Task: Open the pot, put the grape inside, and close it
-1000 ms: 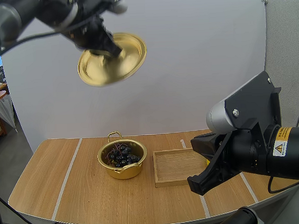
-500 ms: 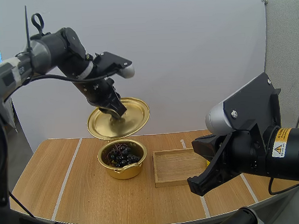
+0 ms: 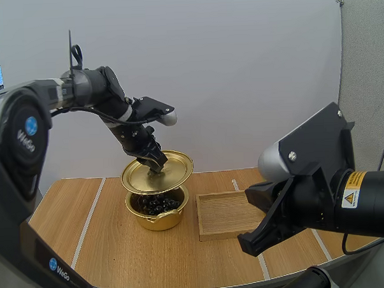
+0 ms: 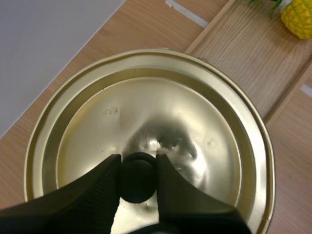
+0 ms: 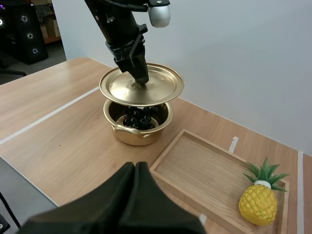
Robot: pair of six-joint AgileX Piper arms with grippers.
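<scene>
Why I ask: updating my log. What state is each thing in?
lid: held by its knob just above the pot, not seated
pot: upright, uncovered
grapes: in the pot
wooden tray: flat on the table
pineapple: lying on its side on the tray
left gripper: shut on the lid's knob
right gripper: shut, empty

Bright, even light falls from overhead. In the left wrist view the golden lid [image 4: 146, 97] shows white glare just beside its black knob [image 4: 139, 178], ringed by a dark reflection. Only a soft, faint shadow lies around the pot [image 3: 158, 220] on the table [image 3: 107, 250].
</scene>
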